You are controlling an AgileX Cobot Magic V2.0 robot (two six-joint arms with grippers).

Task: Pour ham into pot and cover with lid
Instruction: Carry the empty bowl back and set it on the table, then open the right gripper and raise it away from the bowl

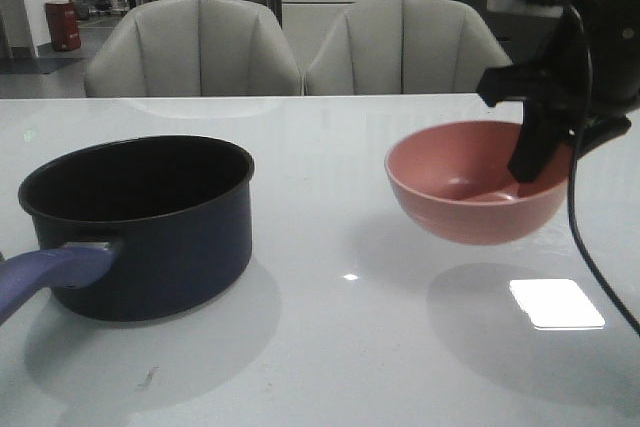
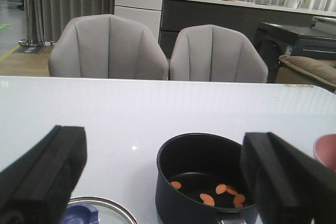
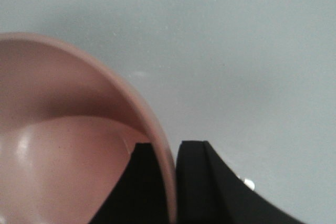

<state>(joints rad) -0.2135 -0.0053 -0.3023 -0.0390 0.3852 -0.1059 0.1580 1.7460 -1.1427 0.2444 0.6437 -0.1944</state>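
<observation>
My right pincer (image 1: 535, 162) is pinching the rim of the pink bowl (image 1: 470, 182), one finger inside and one outside the wall, as the right wrist view shows closely. In the front view the bowl looks lifted clear of the white bench (image 1: 330, 347), its shadow lying apart below it, toward the bench's right edge. I can see nothing inside the bowl.

The pot (image 1: 140, 222) stands upright on the left half of the bench, well apart from the bowl, its handle (image 1: 45, 272) reaching toward the near left corner. From the left wrist view I see the ham (image 2: 220, 195) lying in the pot, several small orange pieces scattered on the black bottom.

My left pincer (image 2: 168, 182) is spread wide, holding nothing, with the pot showing between its fingers. The lid (image 2: 102, 211) lies flat on the bench just beside the pot, only partly in view, not on it. Two grey chairs (image 1: 300, 42) stand behind the far edge.
</observation>
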